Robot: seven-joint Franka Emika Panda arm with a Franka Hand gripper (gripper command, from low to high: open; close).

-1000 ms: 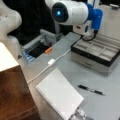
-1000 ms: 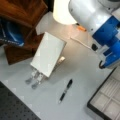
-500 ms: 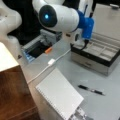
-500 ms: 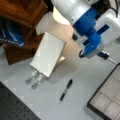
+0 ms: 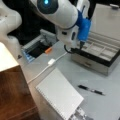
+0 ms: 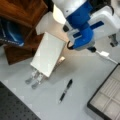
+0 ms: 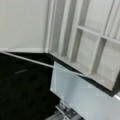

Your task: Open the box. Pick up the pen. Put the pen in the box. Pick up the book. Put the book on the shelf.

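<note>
While wide flat silver-grey box stands open with beige compartments exposed, slim black pen is seen lying on grey table, near large white spiral-bound notebook; gripper is held at box's near rim, it is fully open; dark brown wooden shelf is seen at a front view's left

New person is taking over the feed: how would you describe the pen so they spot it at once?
Start at the open box with its beige compartments. On the grey table between it and the white spiral notebook lies the pen: slim, black, flat on the surface, the only thin dark stick there.
</note>
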